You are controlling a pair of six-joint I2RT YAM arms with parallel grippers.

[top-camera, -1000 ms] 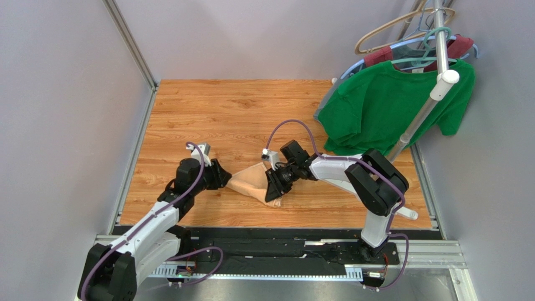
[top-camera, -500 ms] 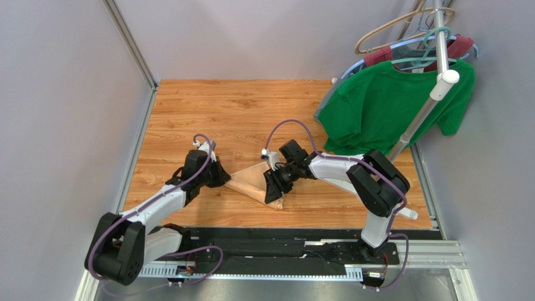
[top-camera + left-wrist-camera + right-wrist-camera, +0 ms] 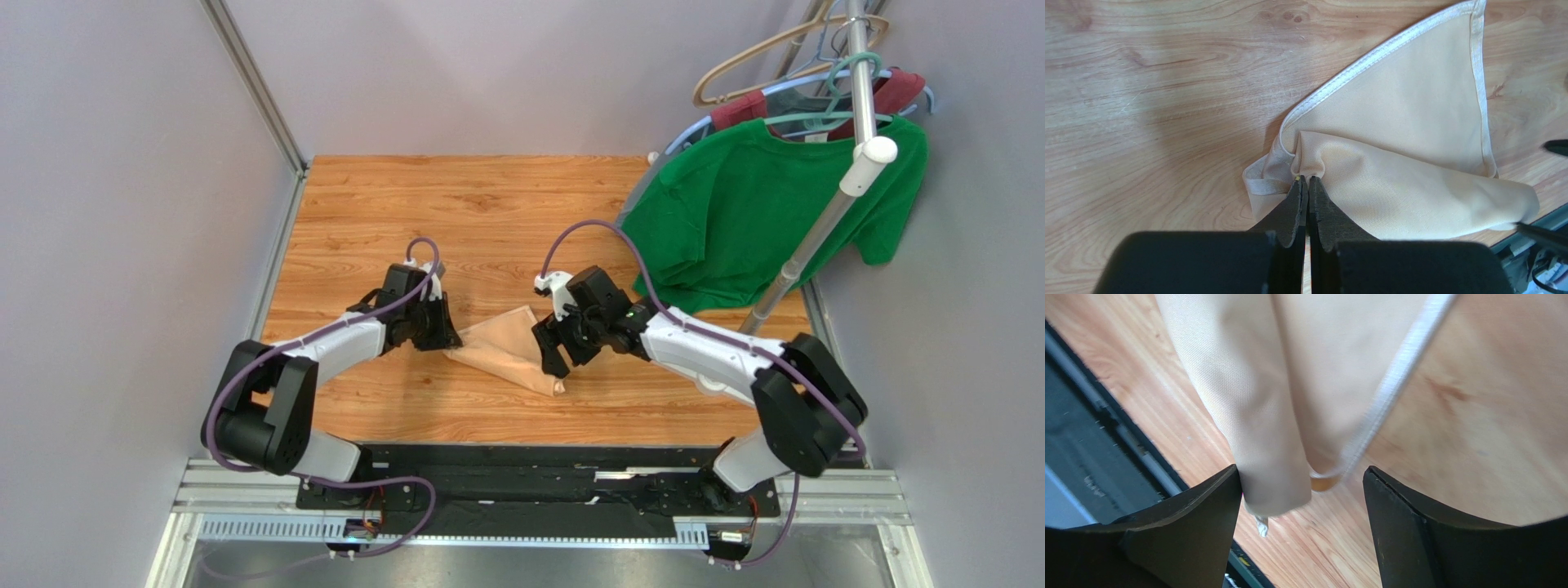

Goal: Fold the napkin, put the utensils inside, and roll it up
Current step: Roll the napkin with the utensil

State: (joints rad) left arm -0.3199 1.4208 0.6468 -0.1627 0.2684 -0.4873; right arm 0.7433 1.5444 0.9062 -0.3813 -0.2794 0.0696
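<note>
The napkin (image 3: 507,358) lies bunched into a long wedge on the wooden table (image 3: 491,208), just ahead of the arms and right between the two grippers. Its long axis runs left to right, slanting toward the near edge at the right-hand end. Both arms are on it, one at each end.

The left gripper (image 3: 1306,182) is clenched tight on the left tip. The wrist view shows its fingers pressed together with a pucker of cloth nipped between them, so it is grasping the napkin. The right gripper (image 3: 1301,478) stands released, its jaws spread wide to either side of the narrow right end, and the cloth sits loose in the gap.

My read is that the left arm has the only hold, so any pull or lift comes from that side.
</note>
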